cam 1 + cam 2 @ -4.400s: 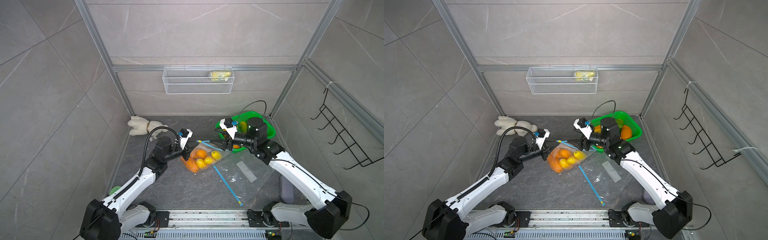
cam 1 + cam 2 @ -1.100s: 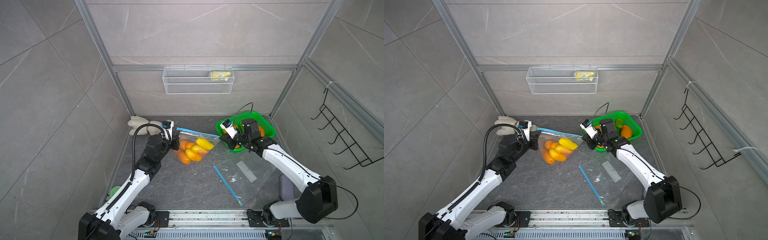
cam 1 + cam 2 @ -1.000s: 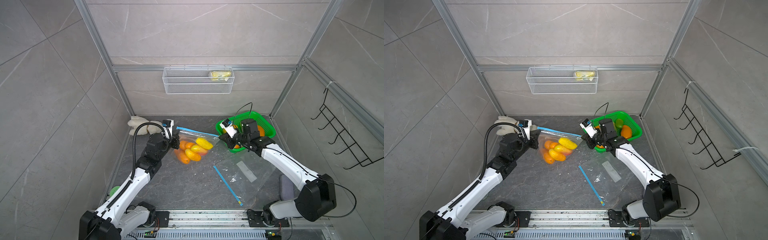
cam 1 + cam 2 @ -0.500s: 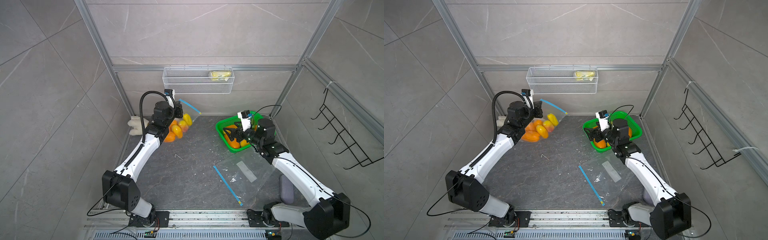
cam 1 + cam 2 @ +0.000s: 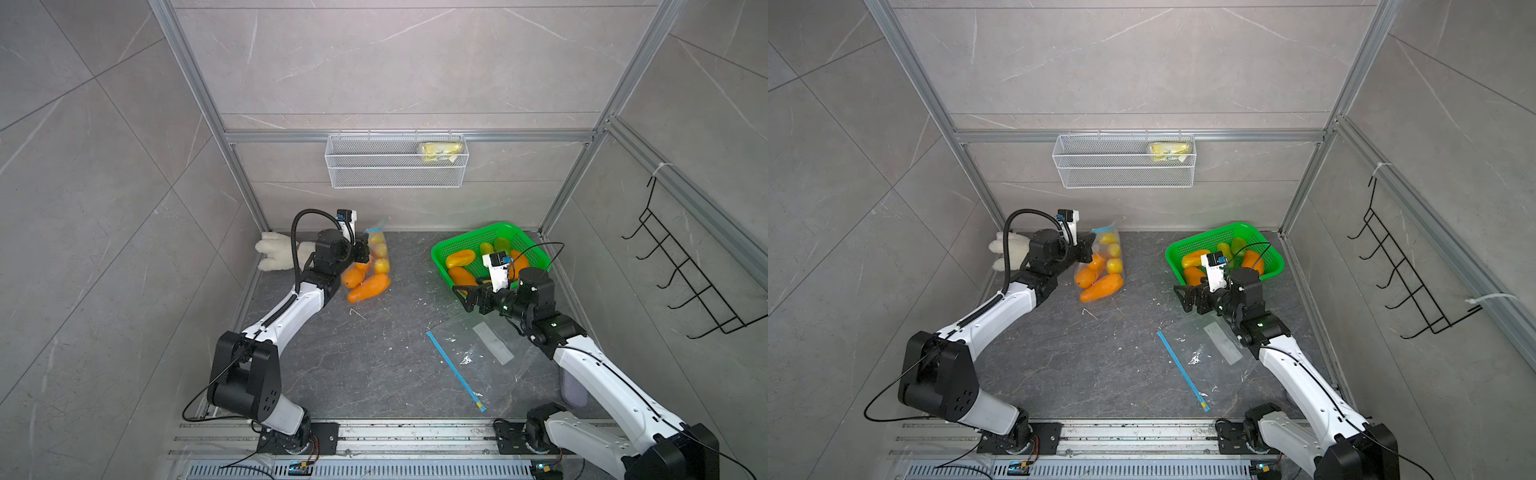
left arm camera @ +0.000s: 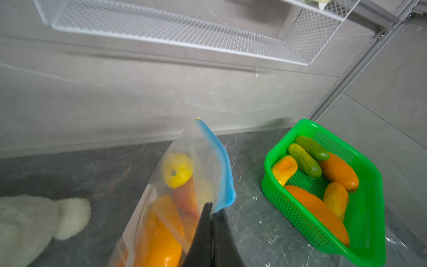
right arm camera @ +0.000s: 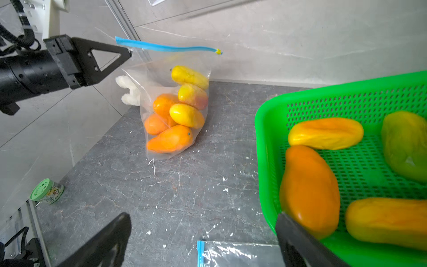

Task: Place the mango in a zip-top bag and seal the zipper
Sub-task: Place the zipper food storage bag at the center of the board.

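Seemingly sealed, the clear zip-top bag of yellow and orange mangoes is pinched by the closed left gripper at the back wall; the right gripper is spread wide, empty. Release is needed next.

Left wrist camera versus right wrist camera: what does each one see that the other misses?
Left wrist only: the wire shelf's mesh on the wall. Right wrist only: a green-lidded jar and the open right pincer. Both: the left pincer pinching the mango bag near its blue zipper, the green basket, the white plush toy.
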You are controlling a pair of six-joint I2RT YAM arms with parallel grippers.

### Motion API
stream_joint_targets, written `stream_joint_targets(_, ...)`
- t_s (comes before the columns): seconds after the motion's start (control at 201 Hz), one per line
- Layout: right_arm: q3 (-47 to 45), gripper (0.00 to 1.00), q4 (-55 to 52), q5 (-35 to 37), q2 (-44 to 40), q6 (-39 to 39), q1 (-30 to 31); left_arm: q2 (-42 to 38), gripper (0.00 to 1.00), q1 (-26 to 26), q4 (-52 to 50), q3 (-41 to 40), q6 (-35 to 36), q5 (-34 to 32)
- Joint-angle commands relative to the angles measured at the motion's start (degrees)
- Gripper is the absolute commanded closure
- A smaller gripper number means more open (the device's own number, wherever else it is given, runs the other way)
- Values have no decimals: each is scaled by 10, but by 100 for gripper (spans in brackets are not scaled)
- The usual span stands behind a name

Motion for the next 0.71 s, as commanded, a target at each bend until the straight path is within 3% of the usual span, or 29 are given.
stream_joint_targets(0.0, -7, 0, -15, 17, -10, 18, 0, -24, 96, -2, 55, -19, -33, 11)
stream_joint_targets(0.05, -9, 0, -18, 16, -8, 21, 0, -25, 100, -2, 51, -27, -41, 10)
stream_joint_targets(0.149, -11, 0, -26, 20, -7, 23, 0, -29, 99, -4, 39, -31, -49, 19)
stream_joint_targets(0.239, -17, 0, -30, 24, -8, 23, 1, -36, 91, -9, 26, -35, -49, 21)
stream_joint_targets(0.334, -22, 0, -36, 33, -11, 20, 0, -43, 76, -10, 14, -44, -57, 26)
stream_joint_targets(0.378, -24, 0, -40, 39, -13, 17, 0, -49, 64, -10, 6, -48, -62, 26)
stream_joint_targets(0.433, -28, 0, -40, 42, -18, 12, 1, -59, 59, -10, 3, -59, -62, 23)
stream_joint_targets(0.538, -32, 0, -43, 50, -23, 7, 0, -77, 24, -9, -16, -74, -63, 1)
stream_joint_targets(0.617, -30, 0, -47, 66, -23, 10, 0, -90, 19, -10, -60, -68, -59, -16)
stream_joint_targets(0.702, -23, 0, -59, 99, -24, 31, 0, -112, 6, -9, -111, -63, -61, -39)
